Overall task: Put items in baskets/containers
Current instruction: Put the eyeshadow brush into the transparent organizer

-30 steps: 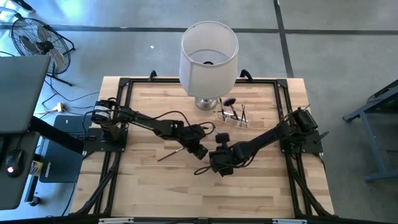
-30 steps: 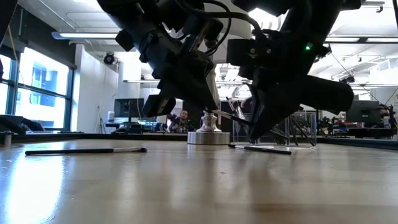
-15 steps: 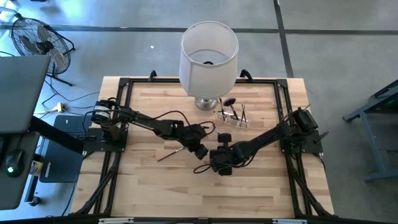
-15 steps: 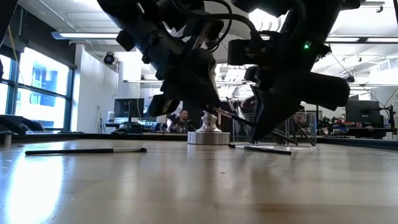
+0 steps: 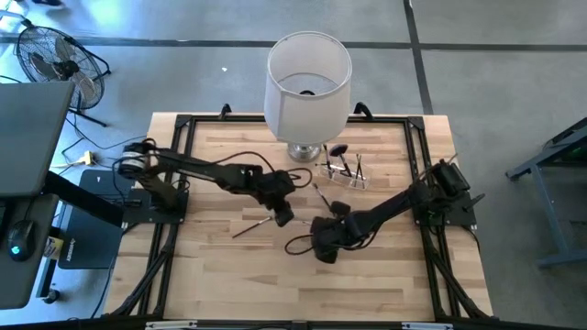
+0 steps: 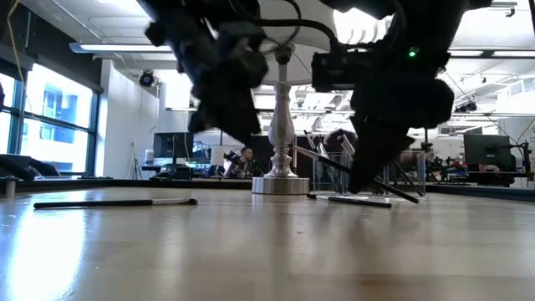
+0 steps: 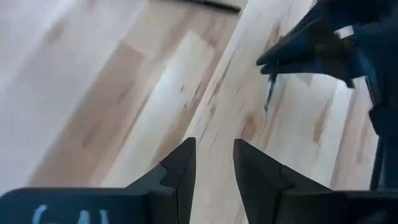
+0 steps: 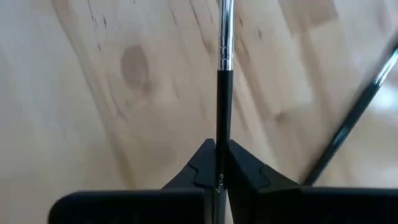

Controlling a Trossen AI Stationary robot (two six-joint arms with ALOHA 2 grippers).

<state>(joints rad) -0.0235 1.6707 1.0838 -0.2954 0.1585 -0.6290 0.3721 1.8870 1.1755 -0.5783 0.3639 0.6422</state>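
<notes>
We note the right claw [image 8: 219,163] clenched on a slim black brush [image 8: 223,99], mid-surface [image 5: 229,266]. Left claw [image 7: 213,163] at its 10 o'clock, released, holding nothing.

Both arms reach toward mid-counter: left gripper [image 7: 213,163] hovers, jaws slightly parted; right gripper [image 8: 219,163] has jaws clamped tight.

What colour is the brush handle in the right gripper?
Black, with a silver ferrule above it; the brush shows best in the right wrist view.
</notes>
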